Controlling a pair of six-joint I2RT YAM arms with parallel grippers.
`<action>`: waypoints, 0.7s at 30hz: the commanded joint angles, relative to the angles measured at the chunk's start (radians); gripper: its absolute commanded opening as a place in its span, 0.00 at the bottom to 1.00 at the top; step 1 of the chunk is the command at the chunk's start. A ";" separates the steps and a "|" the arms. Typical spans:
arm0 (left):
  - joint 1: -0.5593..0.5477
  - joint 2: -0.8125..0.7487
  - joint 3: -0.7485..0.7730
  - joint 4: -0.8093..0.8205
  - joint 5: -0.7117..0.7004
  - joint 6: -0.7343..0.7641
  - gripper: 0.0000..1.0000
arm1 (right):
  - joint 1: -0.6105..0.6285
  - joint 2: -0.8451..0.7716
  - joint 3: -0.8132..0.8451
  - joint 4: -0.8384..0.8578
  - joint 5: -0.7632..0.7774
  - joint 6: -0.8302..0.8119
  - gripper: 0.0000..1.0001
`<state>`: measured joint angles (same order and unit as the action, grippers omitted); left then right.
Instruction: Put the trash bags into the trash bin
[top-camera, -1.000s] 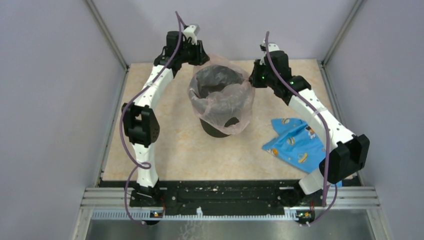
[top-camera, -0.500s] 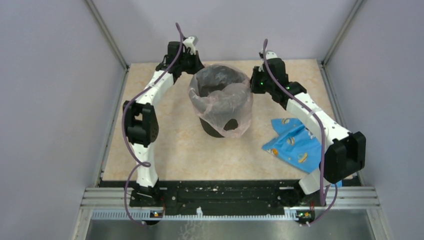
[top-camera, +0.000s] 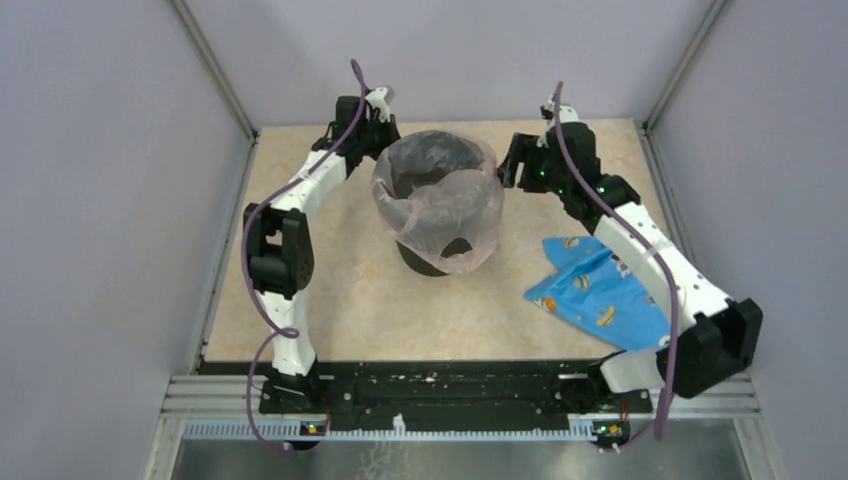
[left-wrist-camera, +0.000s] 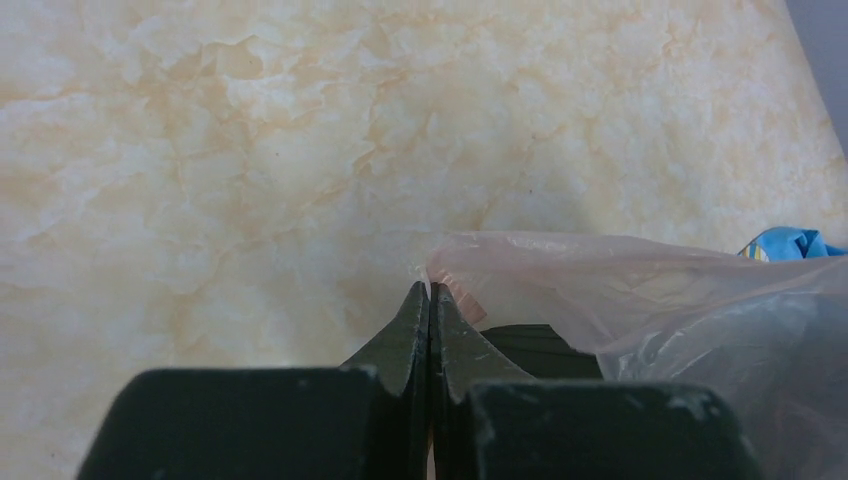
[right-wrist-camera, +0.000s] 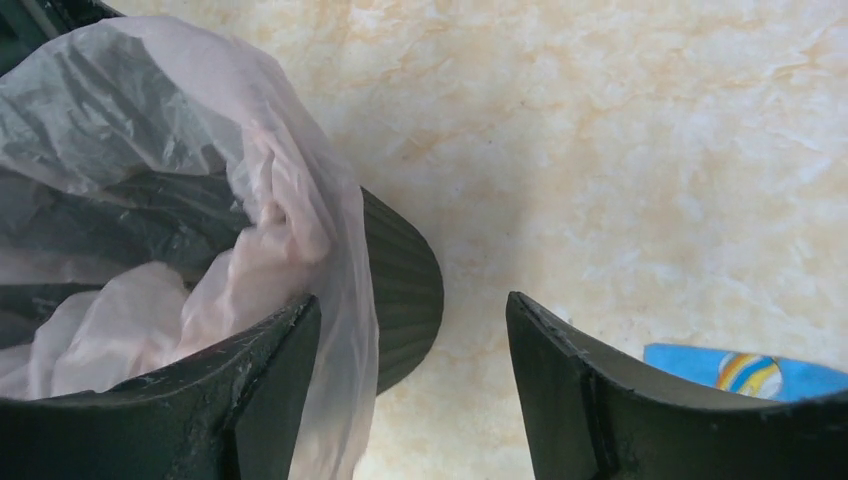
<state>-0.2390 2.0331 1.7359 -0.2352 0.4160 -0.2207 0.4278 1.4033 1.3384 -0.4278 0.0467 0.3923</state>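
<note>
The trash bag (top-camera: 440, 205) sits in the trash bin (top-camera: 425, 262), which stands upright near the middle of the desk (top-camera: 330, 280). From above, the pale pink film lines the inside of the bin. It spills over the rim on the near and right sides, hanging well down the black wall. The right wrist view shows more film bunched loosely inside, so the liner is not spread smooth.

The left gripper (left-wrist-camera: 430, 290) is at the far-left side of the rim. Its jaws are clenched tight, with the bag's edge right at their tips, and they appear to pinch a corner of the film. That corner lies just outside the rim, not yet drawn down over it.

The right gripper (right-wrist-camera: 412, 305) is at the right side of the bin with its jaws standing wide apart, grasping nothing. One jaw rests against the overhanging film and the other is over bare desk.

Judged from this, most of the task is done, since the bag is inside and folded over much of the rim. What seems left is seating the far-left edge and perhaps settling the loose film. No second bag shows. A blue printed cloth (top-camera: 595, 290) lies on the desk well apart to the right, and its part in the task cannot be told.
</note>
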 joint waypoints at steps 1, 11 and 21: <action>0.003 -0.083 -0.025 0.078 -0.006 -0.010 0.00 | -0.023 -0.145 -0.045 -0.038 0.009 0.019 0.70; 0.003 -0.106 -0.077 0.097 -0.029 -0.042 0.00 | -0.026 -0.361 -0.236 -0.027 -0.269 0.032 0.71; 0.003 -0.165 -0.173 0.141 -0.049 -0.095 0.00 | 0.028 -0.461 -0.504 0.162 -0.449 0.141 0.73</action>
<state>-0.2390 1.9484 1.5970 -0.1734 0.3794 -0.2901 0.4263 0.9569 0.9073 -0.4103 -0.3038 0.4603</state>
